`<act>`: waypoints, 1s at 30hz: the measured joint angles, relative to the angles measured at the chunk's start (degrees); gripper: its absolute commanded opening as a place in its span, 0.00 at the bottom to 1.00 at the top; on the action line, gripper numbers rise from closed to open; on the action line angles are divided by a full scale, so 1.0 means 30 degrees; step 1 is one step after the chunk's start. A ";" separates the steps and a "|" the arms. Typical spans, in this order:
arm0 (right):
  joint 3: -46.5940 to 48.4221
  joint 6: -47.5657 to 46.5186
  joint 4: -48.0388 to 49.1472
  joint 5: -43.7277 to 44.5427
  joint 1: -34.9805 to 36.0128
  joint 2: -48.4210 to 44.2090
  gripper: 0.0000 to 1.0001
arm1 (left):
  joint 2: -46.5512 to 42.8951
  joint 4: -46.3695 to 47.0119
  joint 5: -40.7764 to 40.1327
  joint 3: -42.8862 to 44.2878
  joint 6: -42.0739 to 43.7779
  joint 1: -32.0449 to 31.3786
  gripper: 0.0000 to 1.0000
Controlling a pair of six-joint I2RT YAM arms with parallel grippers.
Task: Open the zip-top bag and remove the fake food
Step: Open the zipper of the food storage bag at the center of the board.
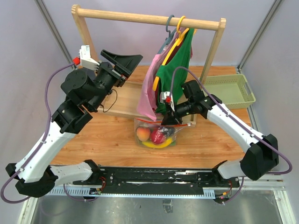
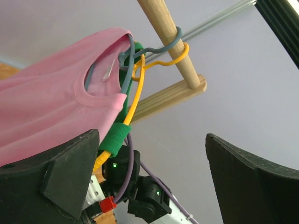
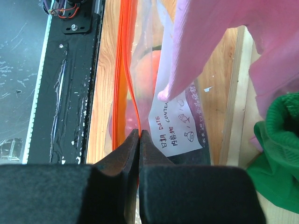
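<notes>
My right jaws clench the orange-red zip strip of the clear crinkly plastic zip-top bag. A hanging pink cloth garment crowds it. My left jaws are released, aloft.

White shells and black joints on the left arm and right arm; thin purple cables; chunky black fingers.
</notes>
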 measured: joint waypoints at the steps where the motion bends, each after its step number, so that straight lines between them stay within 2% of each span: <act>1: 0.0000 -0.0022 -0.0029 -0.0036 0.0000 0.0051 0.01 | 0.0102 -0.0160 -0.0160 0.0095 0.0007 -0.0007 0.99; 9: 0.0000 -0.0058 -0.0058 -0.0117 0.0000 0.0102 0.01 | 0.0204 -0.0211 -0.0313 0.0401 0.1042 -0.0532 0.99; 13: 0.0000 -0.0044 -0.0036 -0.0117 0.0000 0.0102 0.01 | -0.2885 0.2871 0.1297 -0.5391 0.2900 -0.0554 0.99; 16: 0.0000 -0.0022 0.0051 -0.0124 0.0000 0.0087 0.01 | -0.6426 0.5027 0.2951 -1.1169 0.3803 -0.0605 0.85; 18: 0.0000 -0.0007 0.0124 -0.0124 0.0000 0.0073 0.01 | -0.8153 0.5741 0.3657 -1.3478 0.3577 -0.0612 0.72; 20: 0.0000 0.0095 0.0204 -0.0117 0.0000 0.0022 0.01 | -0.9836 0.6171 0.4299 -1.5548 0.2812 -0.0619 0.64; 22: -0.0036 0.0219 0.0393 -0.0124 0.0000 -0.0066 0.01 | -1.0484 0.6353 0.4838 -1.6298 0.1792 -0.0619 0.62; 26: -0.0226 0.0627 0.0845 -0.0124 0.0000 -0.0393 0.01 | -1.0382 0.6273 0.6149 -1.7085 -0.0350 -0.0678 0.63; 30: -0.0525 0.1406 0.1668 -0.0138 0.0000 -0.0525 0.01 | -0.9799 0.4954 0.5843 -1.7158 -0.1923 -0.1654 0.65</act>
